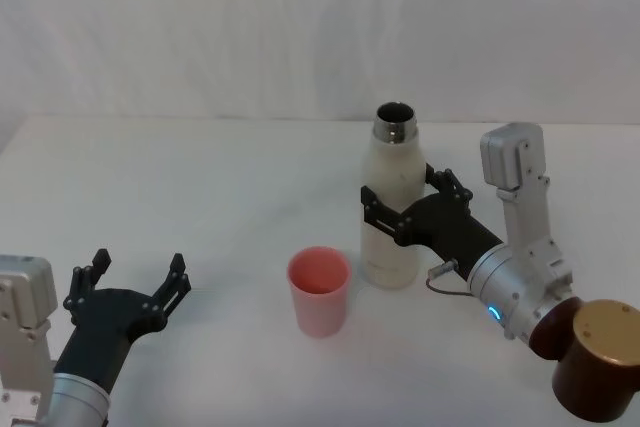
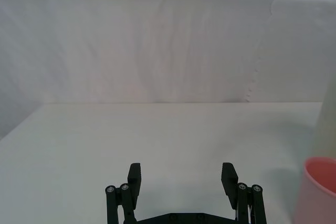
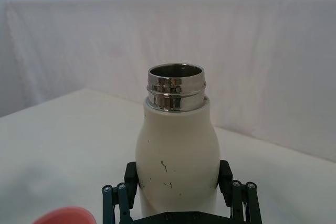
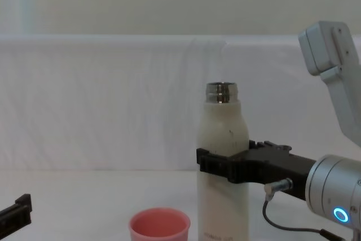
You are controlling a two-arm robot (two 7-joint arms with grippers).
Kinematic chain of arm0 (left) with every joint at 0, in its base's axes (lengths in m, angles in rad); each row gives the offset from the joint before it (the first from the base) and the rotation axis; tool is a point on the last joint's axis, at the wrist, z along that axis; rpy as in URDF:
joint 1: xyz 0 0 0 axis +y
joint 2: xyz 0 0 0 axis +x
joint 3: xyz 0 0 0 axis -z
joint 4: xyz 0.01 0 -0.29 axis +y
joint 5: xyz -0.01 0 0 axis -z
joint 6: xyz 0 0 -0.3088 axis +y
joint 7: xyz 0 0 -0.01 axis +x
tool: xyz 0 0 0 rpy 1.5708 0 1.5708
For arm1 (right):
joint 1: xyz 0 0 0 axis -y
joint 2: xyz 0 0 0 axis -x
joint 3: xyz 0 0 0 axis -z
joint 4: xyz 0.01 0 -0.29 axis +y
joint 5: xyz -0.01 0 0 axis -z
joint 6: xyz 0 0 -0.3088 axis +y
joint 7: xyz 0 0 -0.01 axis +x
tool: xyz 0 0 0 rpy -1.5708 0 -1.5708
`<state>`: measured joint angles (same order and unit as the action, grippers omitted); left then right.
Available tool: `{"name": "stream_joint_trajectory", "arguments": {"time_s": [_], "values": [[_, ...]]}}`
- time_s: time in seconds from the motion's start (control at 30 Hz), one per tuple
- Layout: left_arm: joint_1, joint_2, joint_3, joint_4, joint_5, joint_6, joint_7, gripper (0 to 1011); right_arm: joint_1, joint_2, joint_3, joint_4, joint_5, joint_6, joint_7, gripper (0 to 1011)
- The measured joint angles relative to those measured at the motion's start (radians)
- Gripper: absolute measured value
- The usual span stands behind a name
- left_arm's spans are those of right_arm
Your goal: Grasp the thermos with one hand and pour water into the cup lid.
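The cream-white thermos (image 1: 395, 162) (image 3: 176, 145) (image 4: 223, 128) stands upright and uncapped on the white table, its steel neck open. My right gripper (image 1: 402, 194) (image 3: 178, 174) (image 4: 223, 165) reaches in from the right, and its black fingers press both sides of the bottle's middle. The pink cup lid (image 1: 319, 290) (image 4: 159, 227) (image 3: 68, 216) (image 2: 320, 192) stands upright just left of and in front of the thermos, apart from it. At the table's near left my left gripper (image 1: 140, 265) (image 2: 181, 174) rests open with nothing between its fingers.
A white cloth (image 4: 113, 100) hangs behind the table (image 1: 200, 187). A brown cylindrical joint at the near right is part of my right arm. Bare tabletop lies between the left gripper and the cup lid.
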<state>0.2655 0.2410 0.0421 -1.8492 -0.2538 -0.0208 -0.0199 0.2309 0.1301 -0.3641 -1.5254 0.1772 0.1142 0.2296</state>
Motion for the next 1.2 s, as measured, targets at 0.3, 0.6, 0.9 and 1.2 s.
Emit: {"name": "stream_joint_trajectory", "arguments": {"time_s": [0.3, 0.6, 0.9, 1.2], "values": [[0.0, 0.0, 0.0, 0.0, 0.0, 0.0, 0.0, 1001, -0.011, 0.01, 0.0, -0.025, -0.018, -0.029, 0.002, 946], [0.0, 0.0, 0.0, 0.0, 0.0, 0.0, 0.0, 1001, -0.029, 0.034, 0.002, -0.074, -0.059, -0.041, -0.004, 946], [0.0, 0.0, 0.0, 0.0, 0.0, 0.0, 0.0, 1001, -0.052, 0.087, -0.008, -0.141, -0.142, -0.042, -0.005, 947], [0.0, 0.0, 0.0, 0.0, 0.0, 0.0, 0.0, 1001, -0.078, 0.141, -0.005, -0.207, -0.234, -0.034, 0.004, 947]]}}
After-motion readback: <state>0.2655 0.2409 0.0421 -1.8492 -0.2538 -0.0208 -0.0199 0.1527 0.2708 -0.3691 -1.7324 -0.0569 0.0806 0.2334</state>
